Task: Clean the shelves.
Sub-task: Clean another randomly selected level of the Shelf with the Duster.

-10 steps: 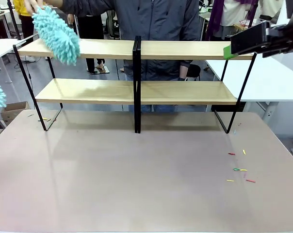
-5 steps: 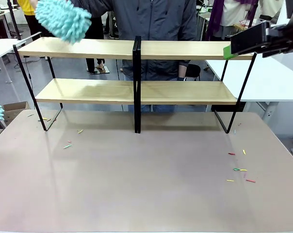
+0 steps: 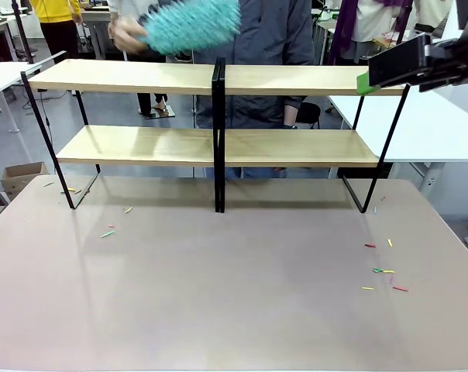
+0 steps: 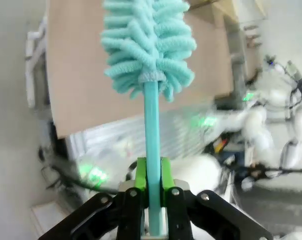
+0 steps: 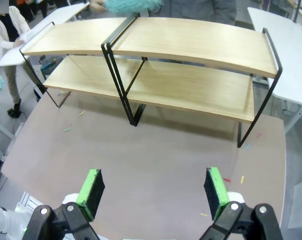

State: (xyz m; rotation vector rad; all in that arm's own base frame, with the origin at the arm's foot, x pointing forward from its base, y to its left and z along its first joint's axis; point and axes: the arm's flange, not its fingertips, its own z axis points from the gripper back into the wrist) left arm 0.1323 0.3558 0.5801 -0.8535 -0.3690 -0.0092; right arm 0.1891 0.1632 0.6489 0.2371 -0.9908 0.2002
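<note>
Teal fluff is what has moved most in the front view: the person's duster [image 3: 189, 23], which a second ago brushed the left end of the top board, has swept toward the middle and is now blurred above the shelves [image 3: 218, 133], held in the person's hand [image 3: 125, 35]. The shelves stand at the far side of the surface [image 3: 234, 294], and small coloured scraps [image 3: 108, 232] that were not on the surface a second ago lie in front of their left half, so the top-left board looks freshly swept; more scraps [image 3: 383, 271] lie to the right. The tuft seen earlier at the left edge has gone from this view. From the left wrist, the left gripper [image 4: 150, 187] has its jaws clamped on the handle of a second teal duster [image 4: 148, 45], well away from the shelves. From the right wrist, the right gripper [image 5: 155, 192] hangs high over the surface with jaws wide and empty.
</note>
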